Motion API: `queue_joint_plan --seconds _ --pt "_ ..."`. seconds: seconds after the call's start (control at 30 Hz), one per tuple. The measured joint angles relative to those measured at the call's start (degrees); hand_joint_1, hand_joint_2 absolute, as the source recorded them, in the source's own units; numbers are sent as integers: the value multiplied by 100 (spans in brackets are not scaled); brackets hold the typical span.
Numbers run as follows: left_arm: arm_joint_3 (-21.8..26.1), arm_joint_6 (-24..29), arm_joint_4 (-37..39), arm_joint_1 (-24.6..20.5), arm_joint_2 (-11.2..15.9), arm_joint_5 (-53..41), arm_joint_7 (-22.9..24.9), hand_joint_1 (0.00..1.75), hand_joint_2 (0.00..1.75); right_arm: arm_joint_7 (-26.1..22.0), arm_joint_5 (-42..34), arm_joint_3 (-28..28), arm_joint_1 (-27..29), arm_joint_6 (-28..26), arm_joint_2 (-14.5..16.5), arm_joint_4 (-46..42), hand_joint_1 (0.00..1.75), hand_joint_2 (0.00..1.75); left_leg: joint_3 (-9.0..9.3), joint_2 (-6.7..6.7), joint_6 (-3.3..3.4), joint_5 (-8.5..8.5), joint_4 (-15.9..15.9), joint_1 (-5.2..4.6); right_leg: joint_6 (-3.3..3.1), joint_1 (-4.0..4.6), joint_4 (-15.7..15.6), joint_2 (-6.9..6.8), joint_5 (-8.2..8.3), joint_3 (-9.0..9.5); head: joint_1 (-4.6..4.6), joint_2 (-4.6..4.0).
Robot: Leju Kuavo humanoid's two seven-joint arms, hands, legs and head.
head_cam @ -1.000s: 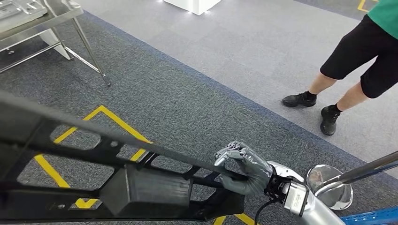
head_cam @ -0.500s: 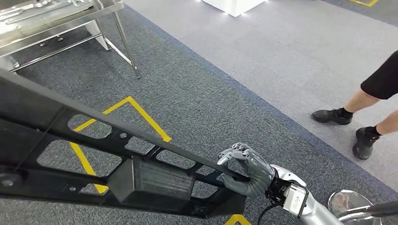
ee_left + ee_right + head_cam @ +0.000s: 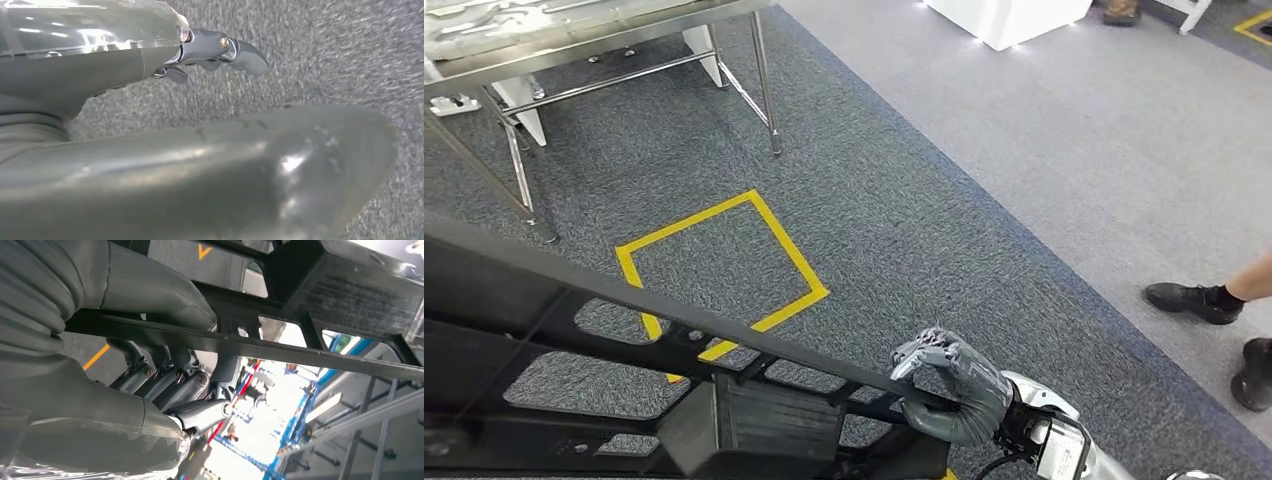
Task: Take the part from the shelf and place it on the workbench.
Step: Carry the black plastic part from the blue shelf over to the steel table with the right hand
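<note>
The part point(image 3: 754, 405) is a long black openwork frame with a boxy block in its middle, carried across the lower left of the head view. My right hand point(image 3: 954, 388) grips its right end, fingers curled over the top bar. The right wrist view has the same hand point(image 3: 165, 390) wrapped around a bar of the part point(image 3: 350, 285). In the left wrist view, my left hand point(image 3: 200, 155) hangs over grey carpet, its thumb and fingers point(image 3: 235, 50) apart with nothing between them. The steel workbench point(image 3: 574, 35) stands at the far left.
A yellow taped square point(image 3: 724, 255) marks the dark carpet in front of the workbench legs point(image 3: 764, 80). A person's shoes point(image 3: 1194, 300) stand on the lighter carpet at the right edge. A white plinth point(image 3: 1009, 20) sits at the back.
The whole view has swung: the workbench and yellow square have come further into the picture and the person has slid to the right edge. My right hand still grips the part as before.
</note>
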Motion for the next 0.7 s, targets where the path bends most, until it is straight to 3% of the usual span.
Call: queue_joint_plan --seconds 0.03,0.07,0.1,0.13,0.2,0.27,0.33,0.4,0.47,0.53,0.57,0.6,0.63,0.7 --pt "0 -26 0 -5 1 0 -3 0 0 -8 5 -20 22 12 0 13 169 175 1 -70 3 -2 6 -3 6 -1 285 34 -64 -164 0 0" --pt "0 -51 0 -4 1 1 -8 0 0 -11 9 -38 40 25 0 24 169 175 4 -144 1 -5 14 -6 8 -2 389 48 -19 -249 0 0" --pt "0 -79 0 -3 1 1 -13 0 0 -14 10 -55 57 37 0 32 169 175 7 -220 -5 -10 28 -6 5 -4 248 61 146 -216 1 0" --pt "0 -107 0 -2 1 0 -22 0 0 -22 21 -76 86 48 0 30 169 175 10 -295 -17 -18 47 -4 -4 -10 -90 97 379 -84 0 0" --pt "0 -159 0 -4 -1 -1 -43 0 0 -50 96 -120 209 66 2 -7 169 175 -8 -446 -58 -42 100 -4 -35 -30 -826 307 704 233 1 0" --pt "0 -195 0 3 -1 -2 -64 0 0 -71 234 -146 405 70 4 -98 169 175 -54 -578 -126 -44 125 -2 -73 -25 -1115 434 749 353 1 0" --pt "-1 -212 -1 35 2 -4 -76 0 0 -70 361 -152 564 68 4 -208 169 175 -91 -668 -204 -33 118 16 -131 -15 -1146 337 762 359 0 0" --pt "-2 -227 -2 56 3 -6 -80 0 0 -59 441 -154 673 66 3 -320 169 175 -168 -458 -269 -146 286 9 -209 -31 -1188 209 775 389 -1 0" --pt "-3 -244 -2 34 8 -8 -84 0 0 -48 489 -161 791 70 -5 -416 169 175 -435 -94 -318 -474 879 -3 -267 -23 -1208 55 766 411 -1 0" --pt "-4 -262 -2 13 13 -12 -86 0 0 -39 521 -166 890 79 -11 -465 169 175 -775 52 -354 -779 1598 15 -288 -4 -1204 -105 751 415 -1 0" --pt "-6 -272 -2 17 13 -15 -87 0 0 -38 534 -169 926 83 -11 -483 169 175 -837 73 -366 -793 1746 23 -287 -1 -1202 -179 743 420 -1 0" --pt "-8 -283 -2 26 13 -20 -89 0 0 -37 548 -176 958 88 -11 -506 169 175 -788 91 -371 -703 1674 29 -280 -2 -1200 -246 734 428 -1 0" --pt "-10 -293 -2 35 16 -26 -93 0 0 -37 562 -187 991 93 -11 -534 169 175 -621 119 -366 -528 1377 32 -266 -2 -1199 -303 723 446 -1 0" --pt "-15 -309 -3 35 30 -45 -104 0 0 -48 586 -219 1065 105 -11 -606 169 175 -157 199 -312 -229 545 15 -218 7 -1197 -389 692 484 -1 0"
